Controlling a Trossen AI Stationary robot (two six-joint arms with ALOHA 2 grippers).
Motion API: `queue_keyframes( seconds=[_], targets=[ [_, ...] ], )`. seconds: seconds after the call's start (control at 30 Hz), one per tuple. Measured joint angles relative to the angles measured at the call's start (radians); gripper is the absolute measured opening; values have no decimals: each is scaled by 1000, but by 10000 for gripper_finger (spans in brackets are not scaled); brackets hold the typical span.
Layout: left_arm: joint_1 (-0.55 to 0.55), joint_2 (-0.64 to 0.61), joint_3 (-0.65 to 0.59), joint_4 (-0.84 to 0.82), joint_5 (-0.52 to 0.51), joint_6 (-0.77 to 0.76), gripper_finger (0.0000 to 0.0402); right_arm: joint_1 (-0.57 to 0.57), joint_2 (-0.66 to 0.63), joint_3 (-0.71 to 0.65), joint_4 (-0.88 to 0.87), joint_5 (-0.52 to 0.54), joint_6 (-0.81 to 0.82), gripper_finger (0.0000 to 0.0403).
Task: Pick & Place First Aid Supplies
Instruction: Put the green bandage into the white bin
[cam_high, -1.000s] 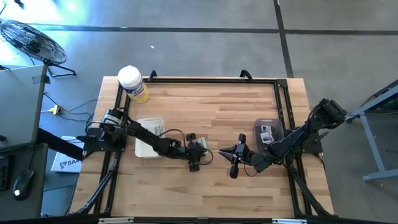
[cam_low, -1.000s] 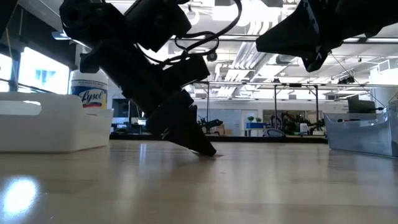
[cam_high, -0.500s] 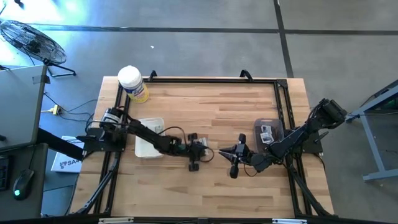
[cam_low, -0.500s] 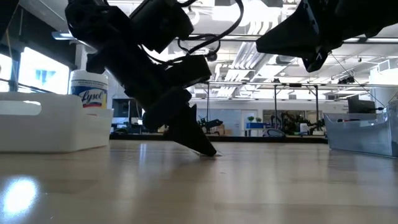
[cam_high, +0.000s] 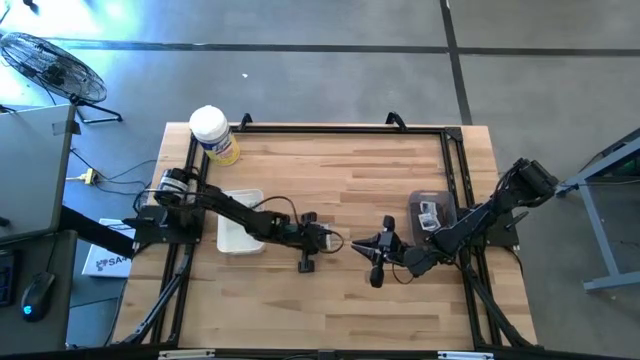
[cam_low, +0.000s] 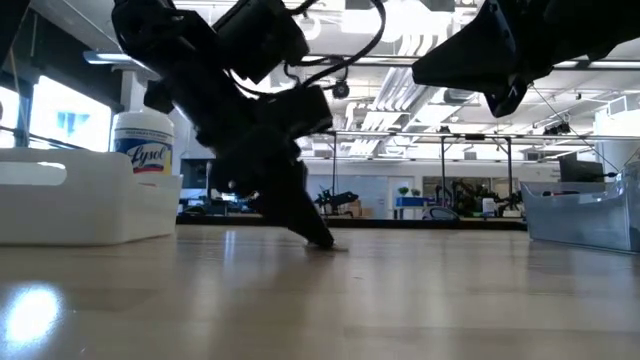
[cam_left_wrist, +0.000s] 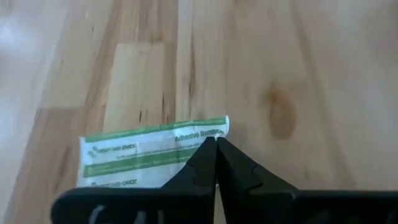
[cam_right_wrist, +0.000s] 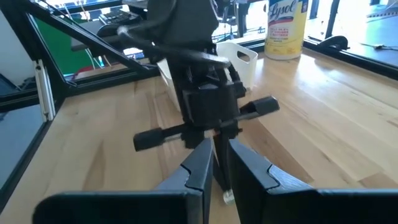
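we pinch the adhesive bandage strip (cam_left_wrist: 149, 152) in our left gripper (cam_left_wrist: 216, 144), fingers closed on it; next we judge a lift toward the white bin (cam_high: 240, 235). our right gripper (cam_right_wrist: 217, 163) hovers nearby, fingers narrow and empty.

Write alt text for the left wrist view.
The left gripper is shut, its two dark fingertips pinched on the edge of a wrapped adhesive bandage strip with green print. The strip lies flat on the light wooden table.

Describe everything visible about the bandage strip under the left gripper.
The bandage strip is a narrow, flat paper wrapper, pale with green stripes and green print reading "Adhesive Bandage". It lies flat on the wooden table. The left gripper is shut, its fingertips meeting at the strip's long edge near one end; whether they pinch it is unclear.
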Motion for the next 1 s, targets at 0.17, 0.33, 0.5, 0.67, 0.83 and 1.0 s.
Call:
queue_keyframes(
  seconds=[0.17,0.33,0.5,0.67,0.83,1.0],
  targets=[
    [-6,-114,4,-66,0,30,1,0,0,0,-26,-1,35,43],
    [-62,-241,3,-205,-15,68,1,0,0,0,-47,0,63,43],
    [-172,-374,5,-420,-138,79,0,6,0,0,-55,4,64,43],
    [-293,-501,5,-698,-290,29,0,6,0,0,-56,15,66,43],
    [-378,-598,0,-976,-412,-58,0,7,0,0,-51,19,68,43],
    [-374,-665,-74,-1062,-411,-79,0,7,0,0,-52,19,89,43]
  ],
)
